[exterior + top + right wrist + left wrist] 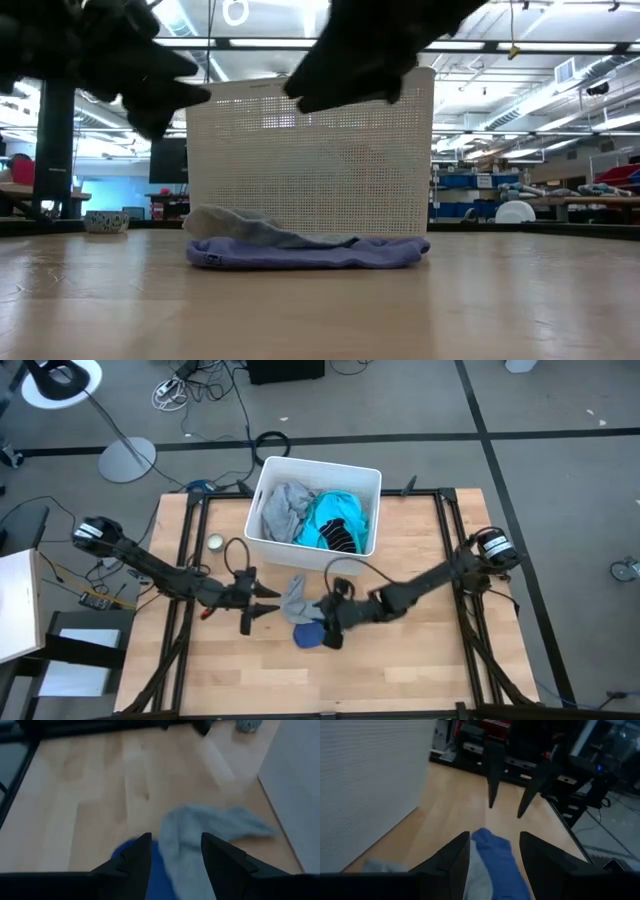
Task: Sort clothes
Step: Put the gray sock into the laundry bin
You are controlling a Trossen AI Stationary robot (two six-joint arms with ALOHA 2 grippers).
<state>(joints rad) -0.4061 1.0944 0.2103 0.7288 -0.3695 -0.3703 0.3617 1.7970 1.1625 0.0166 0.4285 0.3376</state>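
**A:** Both arms are hovering over the middle of the wooden table (400, 660) right now. The left gripper (268, 600) is pointing in from the left, fingers spread apart and holding nothing.

**B:** And the right gripper (328, 628) is facing it from the right, also spread wide and empty. What is lying between them?

**A:** A grey sock (294, 598) is lying draped over a blue sock (309, 635), both flat on the table just in front of the white bin (262, 490). In the low view the blue one (310, 254) is sitting underneath with the grey one (240, 228) resting across its left part.

**B:** The right gripper is hanging right above that blue sock, not touching it as far as I can tell. And the bin?

**A:** It is sitting at the far middle of the table, holding a crumpled grey shirt (285, 510) on its left side, and a turquoise garment (330, 520) on its right, with a black striped piece (343, 538) lying on top of the turquoise.
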